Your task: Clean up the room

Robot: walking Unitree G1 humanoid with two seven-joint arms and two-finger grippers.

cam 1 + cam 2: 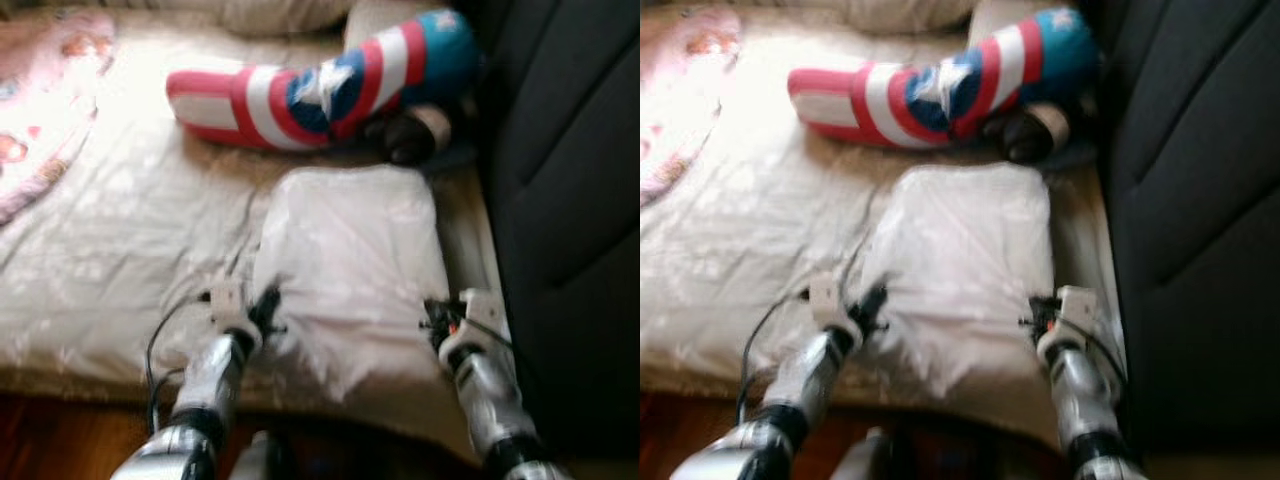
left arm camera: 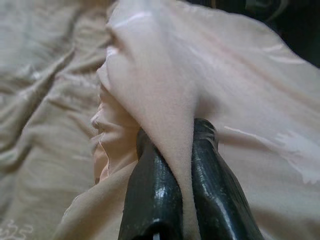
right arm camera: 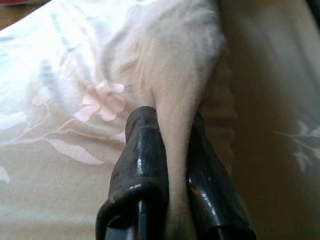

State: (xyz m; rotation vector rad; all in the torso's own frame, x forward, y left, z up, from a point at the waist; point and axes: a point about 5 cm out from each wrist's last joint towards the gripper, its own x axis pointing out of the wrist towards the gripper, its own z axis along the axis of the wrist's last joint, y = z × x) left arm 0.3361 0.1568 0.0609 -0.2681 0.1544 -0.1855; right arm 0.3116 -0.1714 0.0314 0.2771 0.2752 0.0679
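Observation:
A pale pink pillow (image 1: 350, 260) with a faint flower print lies on the bed near its front right corner. My left gripper (image 1: 268, 305) is shut on the pillow's left front corner; in the left wrist view the black fingers (image 2: 160, 185) pinch a fold of its fabric (image 2: 165, 100). On the opposite side, my right gripper (image 1: 437, 318) is shut on the pillow's right edge, and the right wrist view has both fingers (image 3: 145, 165) clamped on a ridge of the cloth (image 3: 170, 75).
A red, white and blue star-patterned bolster (image 1: 320, 85) lies across the back of the bed, a dark round object (image 1: 415, 132) beside it. The cream bedspread (image 1: 120, 230) covers the bed. A dark padded headboard stands right. Wooden floor (image 1: 50, 440) runs below the bed edge.

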